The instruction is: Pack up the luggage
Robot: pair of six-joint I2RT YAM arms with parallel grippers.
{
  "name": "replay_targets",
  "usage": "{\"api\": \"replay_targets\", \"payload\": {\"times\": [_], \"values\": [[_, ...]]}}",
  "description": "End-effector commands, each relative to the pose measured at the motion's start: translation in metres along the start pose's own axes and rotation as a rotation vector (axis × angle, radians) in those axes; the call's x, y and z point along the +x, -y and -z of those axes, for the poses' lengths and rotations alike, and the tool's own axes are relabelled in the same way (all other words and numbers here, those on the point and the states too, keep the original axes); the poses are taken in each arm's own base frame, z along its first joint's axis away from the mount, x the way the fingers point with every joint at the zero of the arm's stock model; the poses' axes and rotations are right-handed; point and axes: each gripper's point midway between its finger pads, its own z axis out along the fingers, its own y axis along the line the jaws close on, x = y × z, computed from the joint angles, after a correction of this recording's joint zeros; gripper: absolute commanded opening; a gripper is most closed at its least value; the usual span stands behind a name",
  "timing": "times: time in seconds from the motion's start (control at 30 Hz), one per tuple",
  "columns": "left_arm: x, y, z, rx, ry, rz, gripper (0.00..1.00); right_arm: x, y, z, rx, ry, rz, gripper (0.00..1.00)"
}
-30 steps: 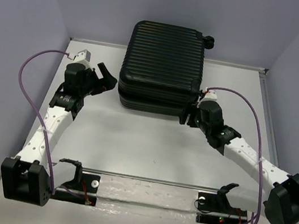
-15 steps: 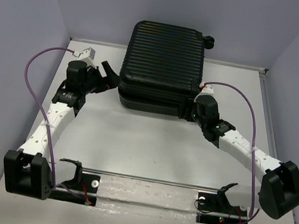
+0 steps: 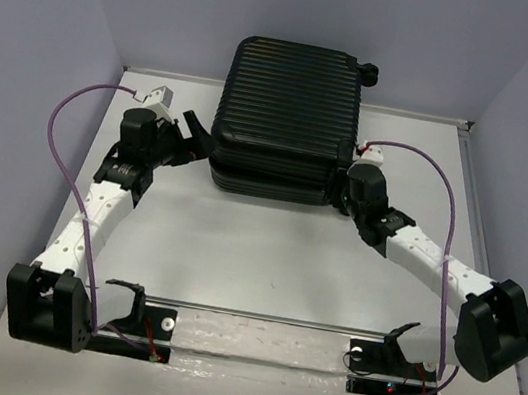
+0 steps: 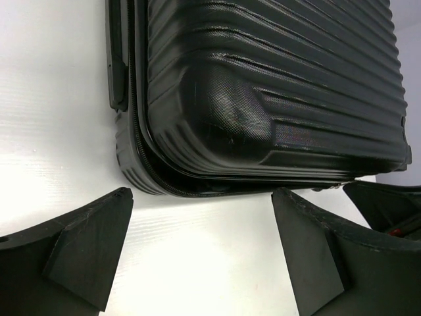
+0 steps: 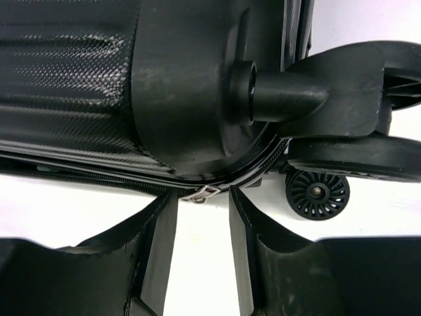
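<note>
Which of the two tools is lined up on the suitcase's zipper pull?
The right tool, narrowly open right at the metal zipper pull, beside a caster wheel. The left tool is spread wide at the luggage's other near corner.

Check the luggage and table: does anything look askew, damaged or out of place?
The luggage is not fully shut: its zipper seam gapes along the near edge, with the metal pull lying just ahead of the right gripper. No damage shows.
</note>
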Motion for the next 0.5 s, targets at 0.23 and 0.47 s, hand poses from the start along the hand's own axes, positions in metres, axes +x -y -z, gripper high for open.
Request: {"api": "replay_targets", "payload": {"times": [0.23,0.47], "values": [[0.004,0.014,-0.004,0.068,-0.018,-0.039,0.99,-0.017,0.000,-0.014,0.017,0.049,-0.033,0.35],[0.006,0.015,-0.009,0.074,-0.022,-0.042,0.99,-0.021,-0.011,-0.022,-0.041,0.080,0.002,0.11]]}}
